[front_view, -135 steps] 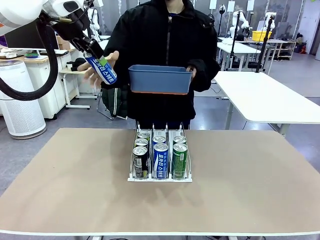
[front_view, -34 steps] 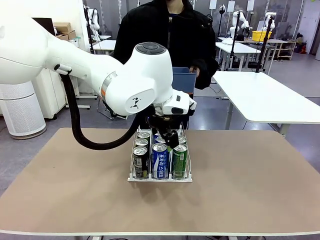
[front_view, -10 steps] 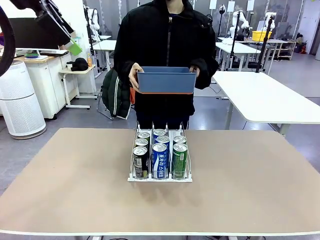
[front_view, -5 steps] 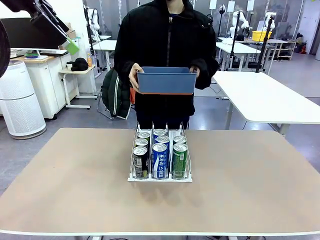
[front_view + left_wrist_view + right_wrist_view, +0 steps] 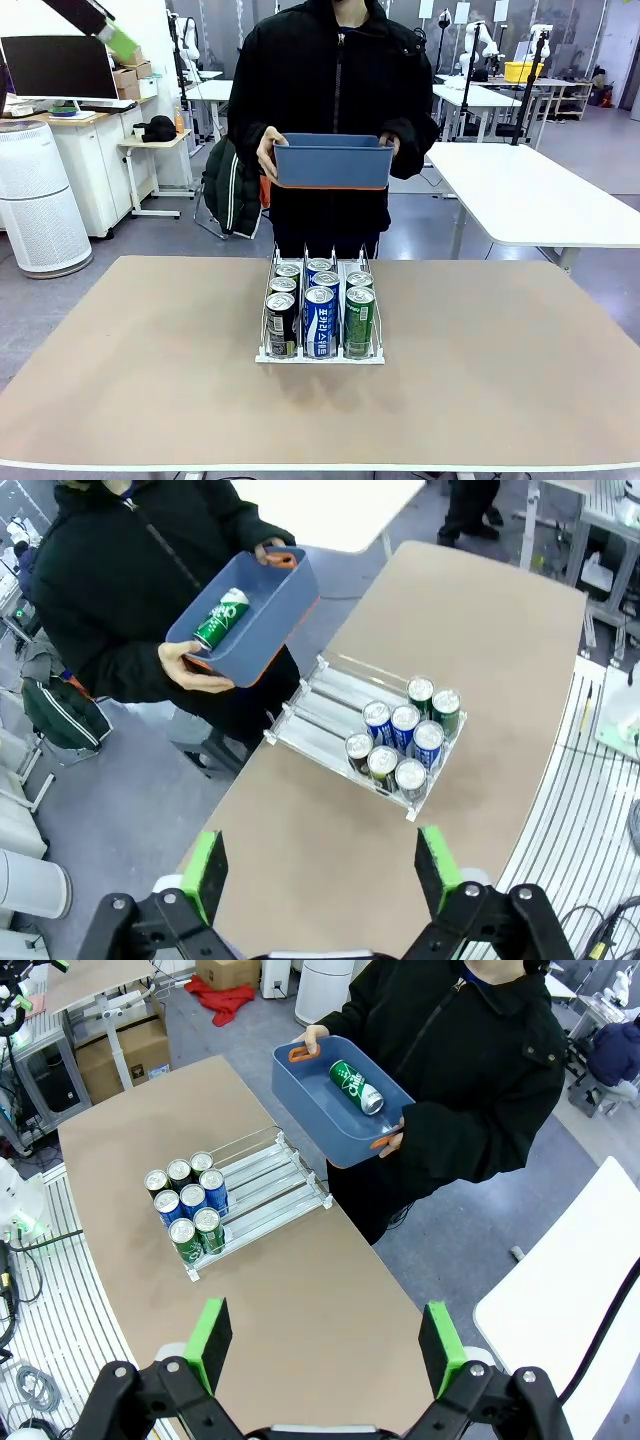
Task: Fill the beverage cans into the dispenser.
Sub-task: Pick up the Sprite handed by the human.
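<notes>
A: Describe the work surface.
B: One tan matte table (image 5: 150,390) with a pale edge. The dispenser (image 5: 320,357) stands at its middle, with its lanes running toward the person (image 5: 335,80) at the far side.

A: Where are the beverage cans?
B: Eight beverage cans (image 5: 321,318) stand upright at the dispenser's near end: three in the left lane, three in the middle lane, two in the right lane. One green can (image 5: 356,1085) lies on its side in the blue tub (image 5: 333,165). The person holds the tub in both hands at chest height, beyond the table's far edge.

A: Tool state?
B: Left tool (image 5: 320,870): fingers spread wide, high above the table. Right tool (image 5: 325,1345): also spread wide, high above the table.

A: Describe the room.
B: Grey floor. A white air purifier (image 5: 40,205) and a monitor (image 5: 58,67) are at left, white side tables (image 5: 540,205) at right, and cardboard boxes (image 5: 125,1045) near the table.
</notes>
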Controlling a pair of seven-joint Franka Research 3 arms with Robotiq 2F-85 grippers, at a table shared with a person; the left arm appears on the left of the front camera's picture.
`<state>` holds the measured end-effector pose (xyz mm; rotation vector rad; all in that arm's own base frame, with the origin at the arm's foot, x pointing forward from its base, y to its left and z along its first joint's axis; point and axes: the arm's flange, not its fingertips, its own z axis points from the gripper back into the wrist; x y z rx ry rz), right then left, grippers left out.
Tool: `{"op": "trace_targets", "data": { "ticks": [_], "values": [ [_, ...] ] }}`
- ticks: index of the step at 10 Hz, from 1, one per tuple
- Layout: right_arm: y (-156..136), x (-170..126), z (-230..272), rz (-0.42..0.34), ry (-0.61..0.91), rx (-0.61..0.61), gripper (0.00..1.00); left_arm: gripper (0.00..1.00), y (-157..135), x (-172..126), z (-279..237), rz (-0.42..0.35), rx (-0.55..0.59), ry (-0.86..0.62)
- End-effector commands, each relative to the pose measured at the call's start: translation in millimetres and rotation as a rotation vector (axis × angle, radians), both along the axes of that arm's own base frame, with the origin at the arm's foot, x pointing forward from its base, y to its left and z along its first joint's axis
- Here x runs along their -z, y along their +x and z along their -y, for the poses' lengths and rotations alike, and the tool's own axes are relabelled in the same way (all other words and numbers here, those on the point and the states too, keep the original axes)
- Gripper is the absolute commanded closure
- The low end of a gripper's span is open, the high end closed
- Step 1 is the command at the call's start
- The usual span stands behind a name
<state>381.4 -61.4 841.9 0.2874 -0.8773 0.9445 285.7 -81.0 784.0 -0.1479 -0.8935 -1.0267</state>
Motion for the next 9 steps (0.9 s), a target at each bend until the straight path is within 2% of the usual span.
{"op": "trace_targets", "data": {
  "ticks": [1, 3, 4, 9],
  "values": [
    [-0.6, 1.2, -1.0, -0.002, 0.001, -0.003, 0.0, 0.0, 2.8, 2.8, -1.9, 0.021, -0.034, -0.064],
    [-0.6, 1.2, -1.0, -0.002, 0.001, -0.003, 0.0, 0.0, 1.2, 2.4, -1.4, 0.037, -0.069, -0.03],
    [-0.6, 1.2, -1.0, -0.002, 0.001, -0.003, 0.0, 0.0, 1.9, -5.1, -4.5, 0.024, -0.026, -0.038],
    [-0.6, 1.2, -1.0, -0.002, 0.001, -0.003, 0.0, 0.0, 1.9, -5.1, -4.5, 0.024, -0.026, -0.038]
  ]
}}
